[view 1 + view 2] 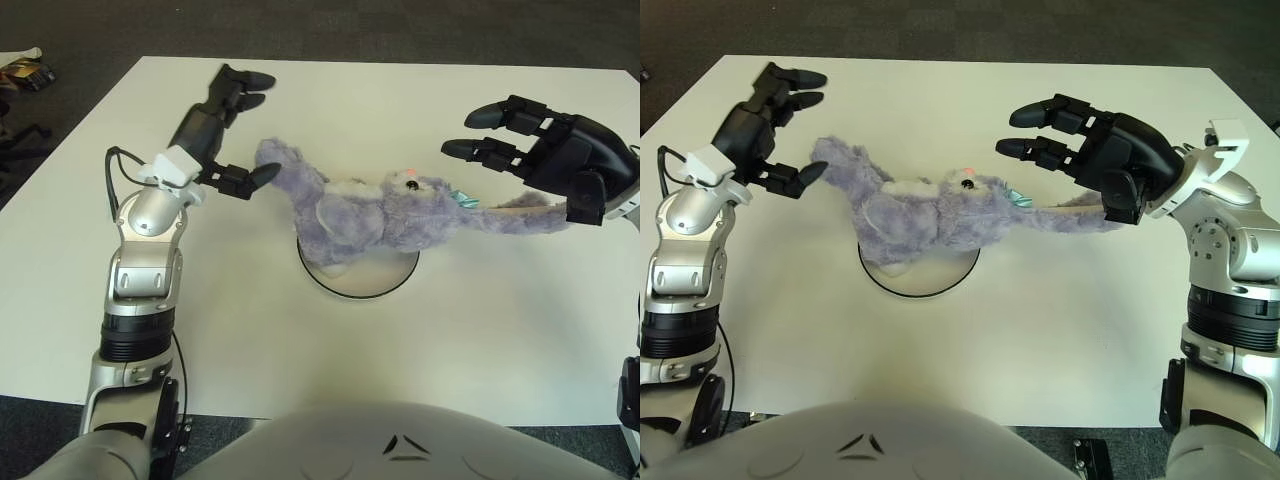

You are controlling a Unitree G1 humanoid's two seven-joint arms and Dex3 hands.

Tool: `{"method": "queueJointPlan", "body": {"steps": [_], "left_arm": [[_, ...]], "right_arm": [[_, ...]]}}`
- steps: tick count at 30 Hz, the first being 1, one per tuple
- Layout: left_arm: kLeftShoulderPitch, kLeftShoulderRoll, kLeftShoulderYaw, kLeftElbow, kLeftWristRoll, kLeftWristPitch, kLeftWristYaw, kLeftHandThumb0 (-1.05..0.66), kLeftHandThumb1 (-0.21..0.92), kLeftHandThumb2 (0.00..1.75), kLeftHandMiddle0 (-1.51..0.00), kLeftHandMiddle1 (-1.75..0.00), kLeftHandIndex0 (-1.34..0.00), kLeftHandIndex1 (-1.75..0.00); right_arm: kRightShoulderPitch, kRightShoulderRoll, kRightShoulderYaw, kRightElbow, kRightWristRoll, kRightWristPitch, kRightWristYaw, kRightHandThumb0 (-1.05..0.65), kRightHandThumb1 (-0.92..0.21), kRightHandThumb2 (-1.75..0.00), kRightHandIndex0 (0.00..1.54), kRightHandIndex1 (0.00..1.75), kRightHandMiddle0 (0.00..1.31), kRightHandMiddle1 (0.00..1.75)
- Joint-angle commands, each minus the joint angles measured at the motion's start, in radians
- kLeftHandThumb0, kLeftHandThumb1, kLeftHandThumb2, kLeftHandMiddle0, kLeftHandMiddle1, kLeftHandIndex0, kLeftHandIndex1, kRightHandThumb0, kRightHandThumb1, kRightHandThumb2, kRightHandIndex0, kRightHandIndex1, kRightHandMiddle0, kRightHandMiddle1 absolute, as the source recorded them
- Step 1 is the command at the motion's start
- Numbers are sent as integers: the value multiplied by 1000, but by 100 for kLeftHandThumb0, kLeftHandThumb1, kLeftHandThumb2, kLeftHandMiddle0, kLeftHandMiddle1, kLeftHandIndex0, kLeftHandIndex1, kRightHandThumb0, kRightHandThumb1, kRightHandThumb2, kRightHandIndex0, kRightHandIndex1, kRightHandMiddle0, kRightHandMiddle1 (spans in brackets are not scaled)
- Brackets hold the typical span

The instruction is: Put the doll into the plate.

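1. Surface: white, carries a round white plate near centre.
2. Doll: purple plush, lies stretched across the plate; its torso covers the plate's far half, one limb trails toward the left hand, a long limb runs out right over the surface.
3. Right hand: fingers spread above the long limb's end, thumb down beside it; looks open, not pinching, though contact under the palm is hidden.
4. Left hand: open, fingers splayed, thumb tip just beside the doll's left limb, holding nothing.
5. Judgement: the doll is mostly placed. To finish well, tuck both overhanging limbs inward onto the plate, lift both hands straight up, and avoid snagging the fur.
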Motion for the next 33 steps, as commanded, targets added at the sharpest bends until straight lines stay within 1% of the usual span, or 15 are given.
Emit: {"method": "queueJointPlan", "body": {"steps": [1,5,6,7,10,15,16,17,18,21,22,23,25,30,33], "left_arm": [[-8,-42,56,90,-47,-82,63,-33,21,114,-8,-79,0,-111],[-10,-61,65,131,-44,-135,112,-34,26,113,-13,-85,0,-117],[-10,-65,66,133,-34,-139,129,-34,30,111,-11,-92,0,-118],[-10,-71,65,132,-19,-141,152,-34,30,111,-11,-94,0,-120],[-5,-86,58,118,15,-136,202,-37,34,109,-17,-110,-3,-134],[-4,-121,55,111,51,-130,283,-35,38,109,-24,-132,-6,-146],[-5,-127,55,114,54,-133,296,-21,44,102,-27,-139,-5,-149],[-9,-135,56,124,60,-139,315,0,55,89,-32,-146,-5,-151],[-12,-141,56,132,65,-143,329,13,59,84,-37,-151,-4,-154],[-20,-153,56,155,81,-153,371,30,61,83,-44,-158,-3,-159],[-22,-157,56,162,86,-156,383,19,62,85,-39,-162,-13,-163],[-25,-162,55,172,92,-158,398,15,63,86,-38,-163,-16,-164],[-33,-167,53,197,100,-167,418,6,61,91,-45,-161,-17,-170],[-57,-166,51,281,101,-196,443,1,54,97,-56,-150,-25,-174],[-63,-165,48,307,100,-210,449,0,50,102,-60,-149,-28,-174]], "right_arm": [[-12,-19,-7,7,14,1,8,-17,-34,-134,13,28,0,84],[-12,-20,-7,8,14,1,8,-17,-34,-134,13,27,0,84],[-12,-20,-7,8,14,1,8,-17,-34,-134,13,27,0,84],[-12,-20,-7,8,14,1,8,-17,-34,-134,13,27,0,84],[-11,-20,-8,9,15,0,10,-17,-34,-134,13,27,0,84],[-10,-20,-8,7,14,0,10,-17,-34,-134,14,26,0,84],[-9,-19,-8,6,14,1,10,-17,-34,-134,14,26,0,84],[-9,-19,-8,5,14,1,9,-17,-34,-134,14,26,0,84],[-9,-19,-8,4,14,1,9,-17,-34,-134,14,26,0,84],[-8,-18,-8,-2,16,4,5,-17,-34,-134,14,25,0,84],[-7,-18,-8,-4,17,5,4,-17,-34,-134,14,25,0,84],[-7,-18,-8,-6,17,5,3,-17,-34,-134,14,25,0,84],[-6,-18,-8,-7,18,6,2,-17,-34,-134,14,25,0,84],[-5,-17,-8,-12,19,8,0,-17,-34,-134,14,24,0,84],[-4,-17,-7,-13,20,8,-1,-17,-34,-134,15,24,0,84]]}}
